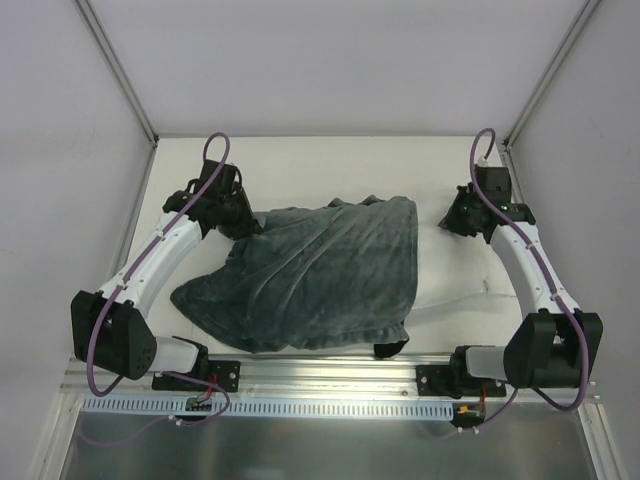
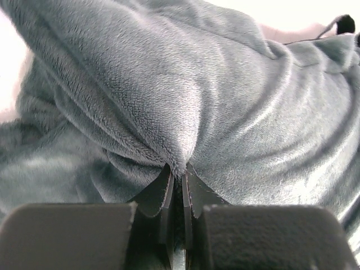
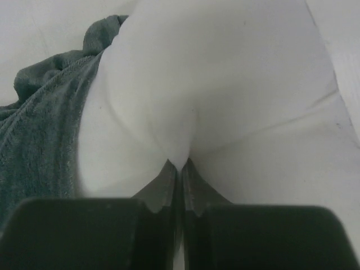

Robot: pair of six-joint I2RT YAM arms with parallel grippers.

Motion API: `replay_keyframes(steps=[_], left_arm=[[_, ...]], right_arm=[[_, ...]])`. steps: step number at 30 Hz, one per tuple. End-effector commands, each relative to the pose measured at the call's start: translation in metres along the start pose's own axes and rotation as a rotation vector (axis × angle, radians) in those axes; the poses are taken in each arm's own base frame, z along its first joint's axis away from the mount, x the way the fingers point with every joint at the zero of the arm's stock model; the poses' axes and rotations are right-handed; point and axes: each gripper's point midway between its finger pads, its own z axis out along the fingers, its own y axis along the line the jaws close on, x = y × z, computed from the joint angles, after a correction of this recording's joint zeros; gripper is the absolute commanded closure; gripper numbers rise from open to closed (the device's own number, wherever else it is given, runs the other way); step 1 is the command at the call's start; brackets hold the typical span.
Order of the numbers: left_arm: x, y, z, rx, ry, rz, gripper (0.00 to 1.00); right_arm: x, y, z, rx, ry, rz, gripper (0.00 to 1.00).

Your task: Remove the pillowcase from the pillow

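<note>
With the left hand (image 2: 179, 173) clamped on the pillowcase (image 1: 320, 280) and the right hand (image 3: 179, 166) clamped on the half-bared pillow (image 1: 455, 280) lying across the worktop (image 1: 330, 165), either thin pinch may slip under pulling.

You're looking at the grey plush pillowcase (image 1: 310, 280), rumpled and spread across the centre of the frame. It covers most of the white pillow (image 1: 455, 272), whose bare end pokes out centre right.

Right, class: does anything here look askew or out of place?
The grey pillowcase lies rumpled and skewed, covering only part of the white pillow, whose bare end sticks out by the right gripper. Nothing looks torn or spilled.
</note>
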Motion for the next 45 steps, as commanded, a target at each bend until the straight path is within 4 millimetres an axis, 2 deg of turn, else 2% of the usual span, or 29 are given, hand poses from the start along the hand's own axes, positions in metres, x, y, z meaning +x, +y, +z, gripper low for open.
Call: replay_keyframes(steps=[1, 2, 3, 5, 6, 7, 8, 9, 11, 12, 13, 15, 16, 20, 22, 26, 29, 32, 34, 37, 38, 41, 42, 44, 45], left_arm=[[-0.009, -0.008, -0.013, 0.037, -0.061, 0.008, 1.0], [-0.011, -0.007, -0.015, 0.03, -0.074, 0.01, 1.0], [-0.014, -0.005, -0.018, 0.025, -0.093, 0.009, 1.0], [-0.023, -0.001, -0.03, 0.028, -0.137, -0.013, 1.0], [-0.027, 0.001, -0.035, 0.034, -0.156, -0.029, 1.0], [-0.032, 0.001, -0.046, 0.049, -0.187, -0.041, 1.0], [-0.042, 0.01, -0.052, 0.044, -0.216, -0.068, 1.0], [-0.045, 0.009, -0.065, 0.078, -0.237, -0.081, 1.0], [-0.053, 0.018, -0.078, 0.092, -0.275, -0.115, 1.0], [-0.061, 0.03, -0.092, 0.09, -0.324, -0.154, 1.0], [-0.062, 0.031, -0.098, 0.104, -0.336, -0.165, 1.0], [-0.072, 0.052, -0.113, 0.078, -0.393, -0.222, 1.0], [-0.072, 0.054, -0.121, 0.085, -0.413, -0.231, 1.0], [-0.077, 0.078, -0.137, 0.057, -0.451, -0.325, 1.0], [-0.083, 0.092, -0.142, 0.034, -0.475, -0.378, 1.0], [-0.098, 0.102, -0.145, 0.04, -0.48, -0.446, 1.0], [-0.116, 0.101, -0.144, 0.039, -0.473, -0.451, 1.0], [-0.133, 0.098, -0.144, 0.041, -0.475, -0.429, 1.0], [-0.137, 0.098, -0.135, 0.035, -0.443, -0.379, 1.0], [-0.13, 0.089, -0.121, 0.035, -0.392, -0.31, 1.0], [-0.121, 0.076, -0.112, 0.039, -0.363, -0.262, 1.0], [-0.106, 0.062, -0.099, 0.007, -0.337, -0.177, 1.0], [-0.096, 0.049, -0.095, 0.024, -0.318, -0.137, 1.0], [-0.084, 0.047, -0.089, 0.012, -0.3, -0.117, 1.0], [-0.079, 0.045, -0.087, 0.013, -0.292, -0.105, 1.0]], right_arm=[[0.009, 0.025, 0.007, -0.141, 0.028, 0.026, 0.99], [0.009, 0.02, 0.007, -0.121, 0.005, 0.047, 0.99], [0.001, 0.02, -0.008, -0.124, -0.058, 0.048, 0.99], [-0.013, 0.006, -0.024, -0.054, -0.163, 0.06, 0.99], [-0.026, -0.001, -0.046, -0.03, -0.255, 0.072, 0.99], [-0.033, -0.014, -0.056, 0.018, -0.302, 0.097, 0.99], [-0.037, -0.018, -0.067, 0.022, -0.337, 0.112, 0.99], [-0.045, -0.033, -0.088, 0.05, -0.402, 0.159, 0.99], [-0.049, -0.046, -0.105, 0.064, -0.453, 0.205, 0.99], [-0.052, -0.058, -0.114, 0.084, -0.485, 0.253, 0.99], [-0.05, -0.058, -0.127, 0.067, -0.513, 0.269, 0.99], [-0.05, -0.067, -0.139, 0.081, -0.544, 0.31, 0.99], [-0.047, -0.071, -0.147, 0.096, -0.564, 0.322, 0.99], [-0.041, -0.082, -0.149, 0.14, -0.567, 0.344, 0.99], [-0.034, -0.085, -0.143, 0.144, -0.547, 0.354, 0.99], [-0.02, -0.089, -0.128, 0.148, -0.5, 0.365, 0.99], [-0.005, -0.095, -0.116, 0.165, -0.464, 0.372, 0.99], [0.009, -0.104, -0.111, 0.202, -0.449, 0.363, 0.99], [0.018, -0.113, -0.108, 0.244, -0.441, 0.338, 0.99], [0.027, -0.119, -0.103, 0.269, -0.414, 0.323, 0.99], [0.028, -0.118, -0.1, 0.261, -0.402, 0.317, 0.99], [0.024, -0.106, -0.101, 0.205, -0.383, 0.305, 0.99], [0.018, -0.102, -0.107, 0.189, -0.395, 0.292, 0.99], [0.012, -0.096, -0.116, 0.168, -0.412, 0.272, 0.9], [0.003, -0.09, -0.125, 0.148, -0.44, 0.244, 0.69]])
